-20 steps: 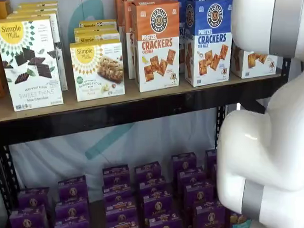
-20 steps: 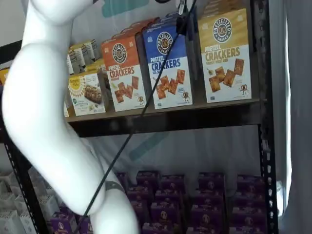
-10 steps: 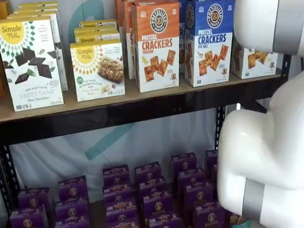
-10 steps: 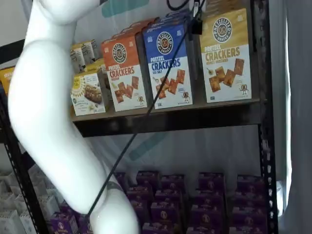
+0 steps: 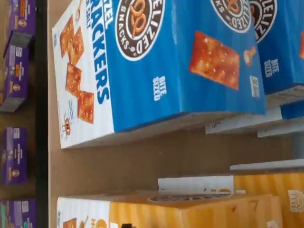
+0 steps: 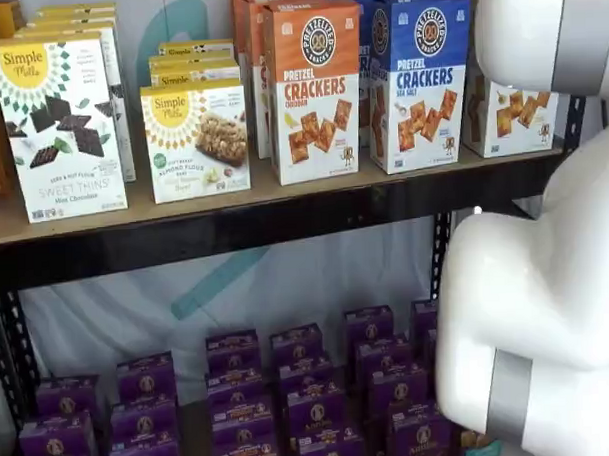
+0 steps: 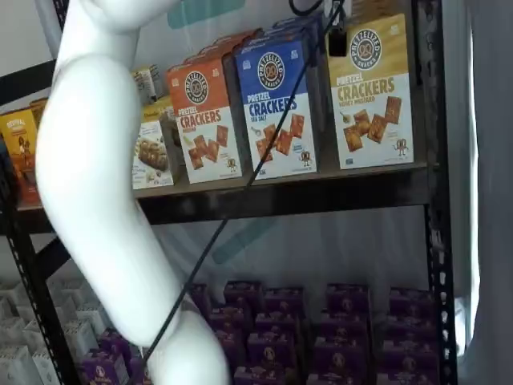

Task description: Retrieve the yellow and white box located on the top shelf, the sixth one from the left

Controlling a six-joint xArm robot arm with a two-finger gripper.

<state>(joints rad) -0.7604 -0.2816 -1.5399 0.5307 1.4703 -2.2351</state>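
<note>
The yellow and white box (image 7: pixel 371 92) is stood upright at the right end of the top shelf (image 7: pixel 321 192), beside a row of blue cartons (image 7: pixel 276 108). The gripper (image 7: pixel 337 40) is glimpsed by its upper left corner; the fingers' state cannot be told

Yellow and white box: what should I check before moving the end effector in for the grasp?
1. Target found: the yellow and white box stands upright at the front of the top shelf: ok.
2. Side clearance: the wrist view shows bare board between it and the blue box: ok.
3. End effector opening: only a dark piece shows at the box's upper corner: cannot tell.
4. Alignment with the box: its depth is unclear: cannot tell.
5. Cable: it crosses in front of the blue box, and contact is unclear: cannot tell.
</note>
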